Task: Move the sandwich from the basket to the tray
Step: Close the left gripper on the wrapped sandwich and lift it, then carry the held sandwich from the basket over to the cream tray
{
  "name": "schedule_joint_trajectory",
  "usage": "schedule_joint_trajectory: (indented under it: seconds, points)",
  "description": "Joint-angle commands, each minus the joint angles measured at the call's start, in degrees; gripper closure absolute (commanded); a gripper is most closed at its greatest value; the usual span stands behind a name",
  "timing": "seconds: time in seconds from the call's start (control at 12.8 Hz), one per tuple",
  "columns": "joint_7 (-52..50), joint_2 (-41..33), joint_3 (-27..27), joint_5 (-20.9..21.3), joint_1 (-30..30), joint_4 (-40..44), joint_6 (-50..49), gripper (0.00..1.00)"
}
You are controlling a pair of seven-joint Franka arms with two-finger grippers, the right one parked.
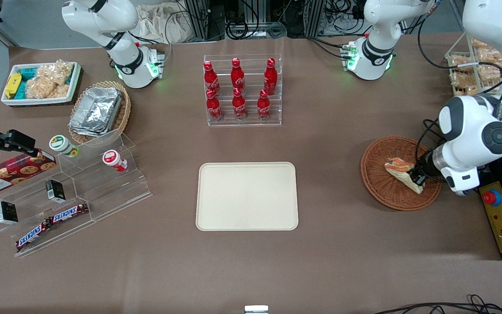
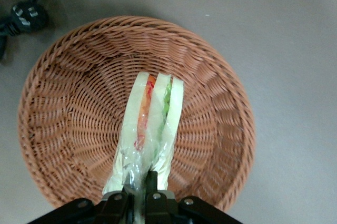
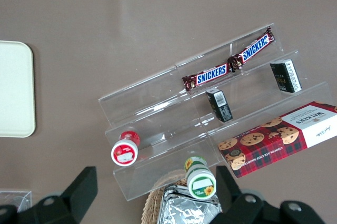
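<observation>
Tray [image 1: 247, 196] bare, gripper [image 1: 419, 178] clamps sandwich [image 1: 401, 169] — above basket [image 1: 379, 188]

Round reddish-brown wicker basket [image 2: 63, 103] sits on brown worktop [image 2: 284, 34]. Sandwich [image 2: 152, 124] in clear wrap hangs from gripper, over basket: pale bread slices, orange-red filling layer beside green one. Gripper [image 2: 138, 190] at sandwich's narrow end, jaws closed tight on crinkled wrap and bread tip. Black gripper body above basket rim. Arm's own black cable with connector hangs above worktop, apart from basket rim.
</observation>
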Motion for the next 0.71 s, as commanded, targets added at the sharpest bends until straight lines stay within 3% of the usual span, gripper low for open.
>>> schedule_joint_trajectory:
  seconds: [0.0,0.31,0.63]
  points:
    - [4.2,-0.6,-4.4,0.3,-0.5,9.2,-10.1,1.00]
    - [8.9,3.0,-11.2,-0.2,-2.1,25.4,-25.1,1.00]
    - [9.0,12.9,-12.5,0.3,-12.1,33.5,-22.7,0.98]
